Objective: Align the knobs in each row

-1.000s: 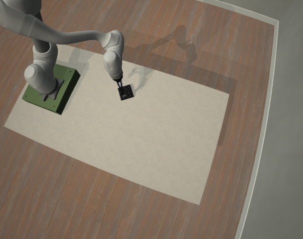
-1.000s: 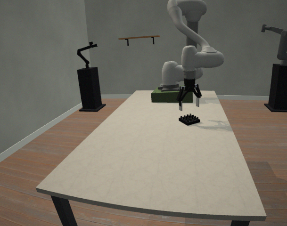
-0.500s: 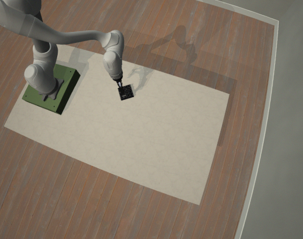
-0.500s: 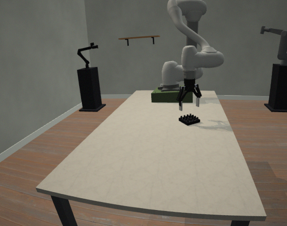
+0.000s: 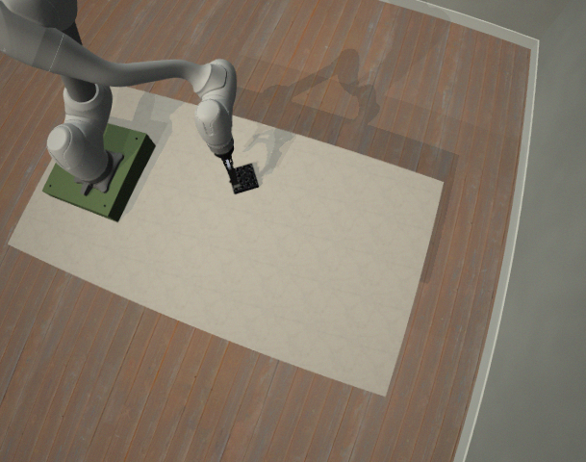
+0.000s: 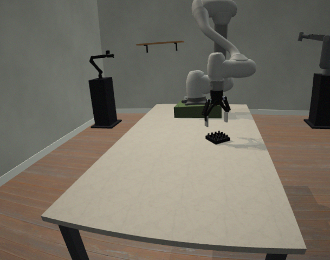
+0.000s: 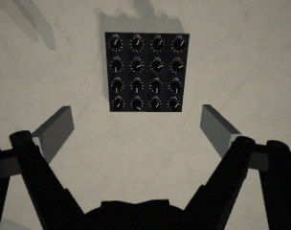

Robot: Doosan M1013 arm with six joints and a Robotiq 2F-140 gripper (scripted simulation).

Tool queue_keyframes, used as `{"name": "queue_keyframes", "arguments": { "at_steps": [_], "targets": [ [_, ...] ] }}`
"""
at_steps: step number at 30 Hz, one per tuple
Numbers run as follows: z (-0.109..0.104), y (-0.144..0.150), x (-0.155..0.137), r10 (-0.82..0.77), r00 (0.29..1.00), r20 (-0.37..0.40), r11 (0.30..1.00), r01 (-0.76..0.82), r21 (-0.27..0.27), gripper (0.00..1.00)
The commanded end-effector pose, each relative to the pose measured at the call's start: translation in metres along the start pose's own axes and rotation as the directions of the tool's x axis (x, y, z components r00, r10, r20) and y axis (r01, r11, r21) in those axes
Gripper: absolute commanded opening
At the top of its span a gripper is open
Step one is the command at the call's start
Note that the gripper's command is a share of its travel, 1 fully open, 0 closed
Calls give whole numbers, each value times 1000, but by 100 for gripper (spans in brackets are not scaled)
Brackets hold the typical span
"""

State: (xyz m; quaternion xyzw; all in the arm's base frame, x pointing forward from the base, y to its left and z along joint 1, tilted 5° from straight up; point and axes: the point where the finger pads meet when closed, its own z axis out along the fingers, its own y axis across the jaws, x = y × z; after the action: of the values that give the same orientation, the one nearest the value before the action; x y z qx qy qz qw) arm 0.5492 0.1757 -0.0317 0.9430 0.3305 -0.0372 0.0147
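Sixteen knobs (image 7: 137,85), apparently; one box (image 5: 244,177) (image 6: 217,138) (image 7: 146,75); two fingers (image 6: 206,122).

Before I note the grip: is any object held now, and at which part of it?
Nothing is held; the end effector is open above the table.

knob names (image 7: 137,73): too small to read | arm's upper part (image 5: 32,14) (image 6: 219,5): cut off by frame edge

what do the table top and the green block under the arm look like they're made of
The table top looks like matt stone or a laminate, given its pale surface with faint veining. The green block could be painted metal or wood: evenly coloured, with crisp edges and no visible grain.
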Motion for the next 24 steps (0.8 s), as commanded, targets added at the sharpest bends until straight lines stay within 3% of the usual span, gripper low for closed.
{"name": "queue_keyframes", "arguments": {
  "at_steps": [1, 24],
  "targets": [
    [0, 0, -6, 0, 1000, 0, 1000, 0, 0, 100],
    [0, -1, -38, 0, 1000, 0, 1000, 0, 0, 100]
  ]
}}
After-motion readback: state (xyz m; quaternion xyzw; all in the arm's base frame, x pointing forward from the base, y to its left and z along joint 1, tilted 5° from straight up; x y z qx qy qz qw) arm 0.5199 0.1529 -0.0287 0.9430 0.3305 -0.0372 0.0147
